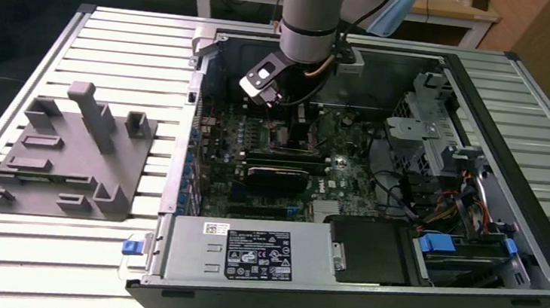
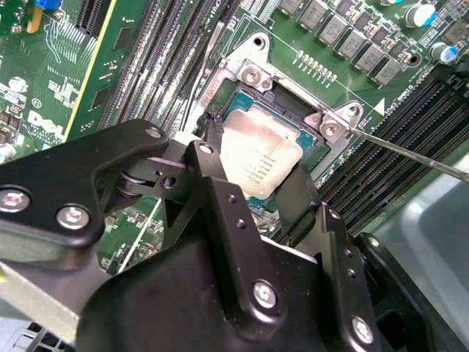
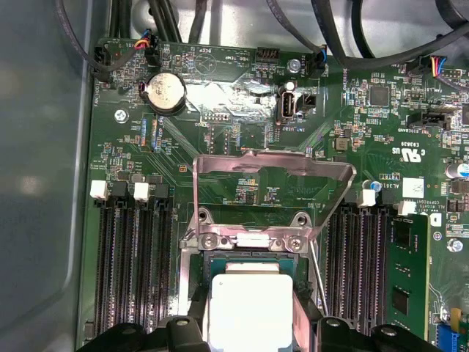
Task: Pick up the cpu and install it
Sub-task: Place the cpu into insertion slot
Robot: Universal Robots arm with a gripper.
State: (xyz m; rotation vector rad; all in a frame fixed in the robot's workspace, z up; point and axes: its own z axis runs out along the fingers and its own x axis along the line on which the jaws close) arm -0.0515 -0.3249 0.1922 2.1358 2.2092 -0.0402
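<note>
Second wrist view, gripper (image 2: 255, 167) low over the motherboard socket (image 2: 278, 110), jaws closed against two opposite edges of the cpu (image 2: 253, 154), metal retention frame (image 3: 212, 163) raised.

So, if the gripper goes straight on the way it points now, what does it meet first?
The gripper holds the cpu between its fingers, so the cpu would meet the open socket just beneath; whether it already touches is unclear.

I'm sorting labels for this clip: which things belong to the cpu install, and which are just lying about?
Job: cpu; gripper, jaws shut on it; socket; raised load plate.
Lying about: grey slotted block; power supply; coin cell; memory slots.
</note>
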